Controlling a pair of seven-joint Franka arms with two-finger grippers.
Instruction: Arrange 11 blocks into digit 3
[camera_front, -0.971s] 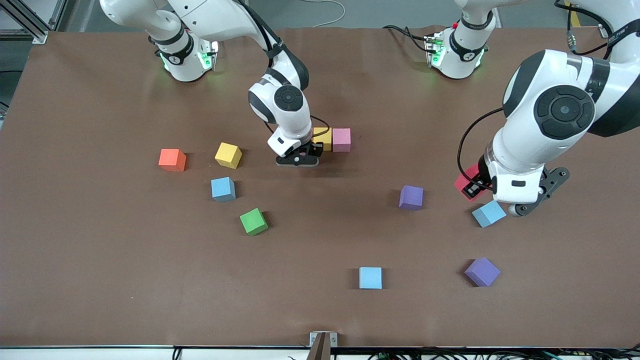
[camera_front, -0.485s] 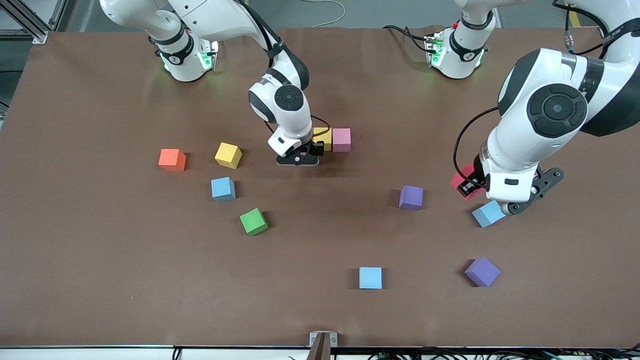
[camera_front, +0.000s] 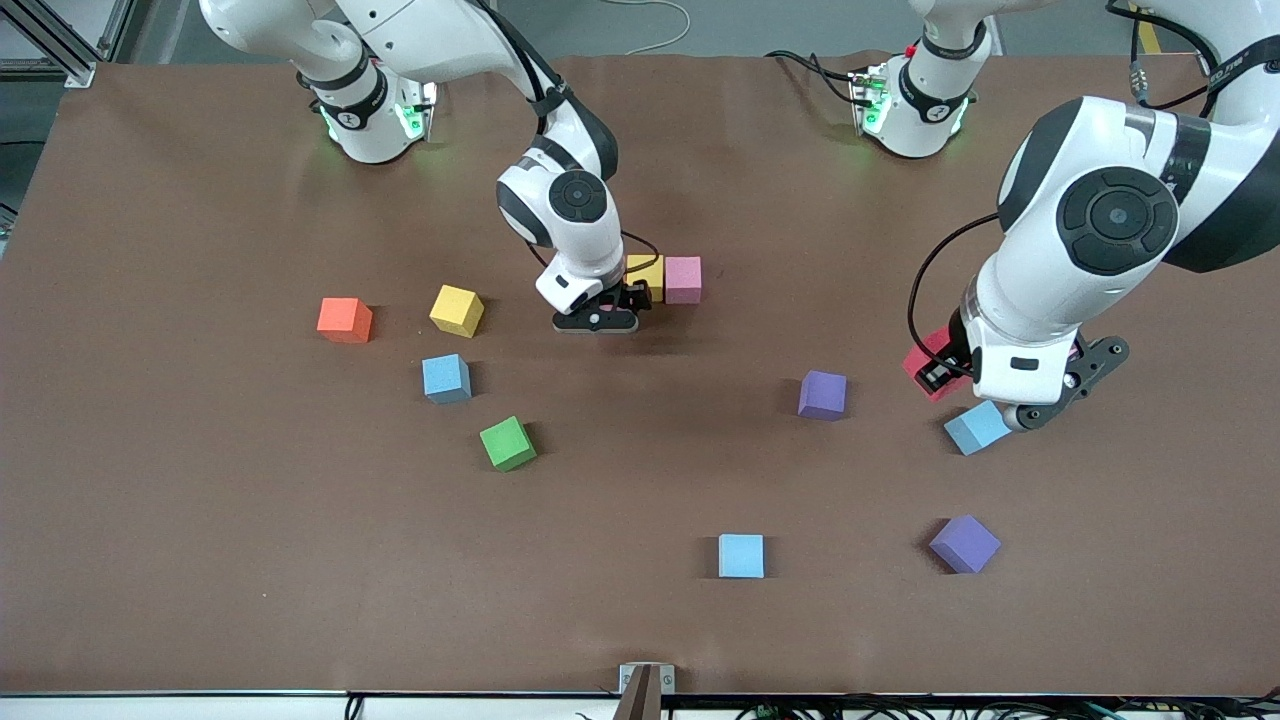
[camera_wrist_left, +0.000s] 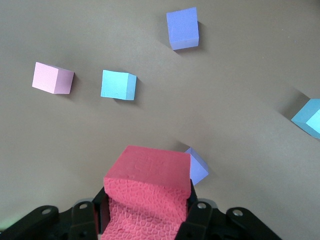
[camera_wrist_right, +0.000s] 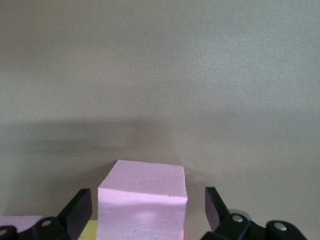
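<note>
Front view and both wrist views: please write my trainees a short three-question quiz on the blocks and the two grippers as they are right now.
1. True or false: the left gripper is shut on a red block.
2. Which colour of block stands between the open fingers of the right gripper? A green, B pink, C purple.
3. Fill in: the block lying closest to the right arm's end of the table is ____.

Key
1. True.
2. B, the pink block.
3. The orange block.
</note>
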